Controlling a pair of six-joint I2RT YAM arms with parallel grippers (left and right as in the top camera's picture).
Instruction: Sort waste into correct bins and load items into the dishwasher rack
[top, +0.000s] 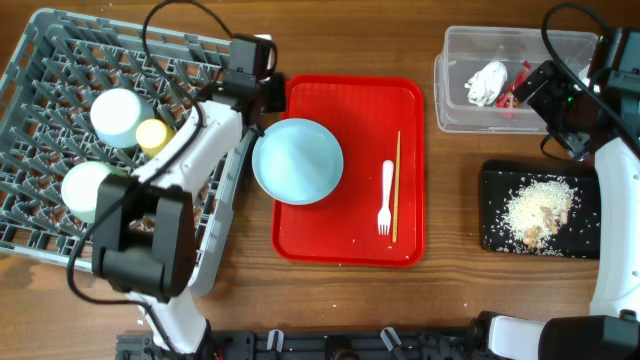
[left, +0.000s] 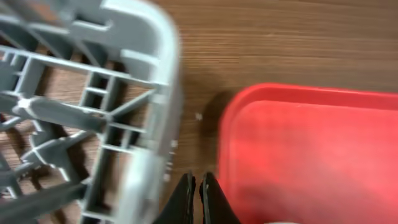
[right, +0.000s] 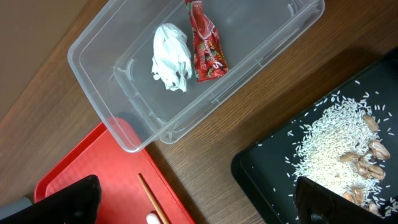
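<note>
My left claw (left: 198, 198) is shut, empty, between the rack (left: 149, 74) and red tray (left: 311, 149). My right claw (right: 198, 202) is wide open, empty, near the tub (right: 93, 62) holding tissue (right: 171, 56) and wrapper (right: 205, 43).

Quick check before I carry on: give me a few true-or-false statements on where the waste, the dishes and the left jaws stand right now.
1. The tissue and the red wrapper lie in the clear tub. True.
2. The fork is already in the rack. False: it lies on the red tray, beside the chopsticks.
3. The food scraps are on the black tray. True.
4. The left gripper has its jaws open. False: they are shut, with nothing seen between them.
5. The blue plate stands in the rack. False: it sits on the red tray's left edge.
</note>
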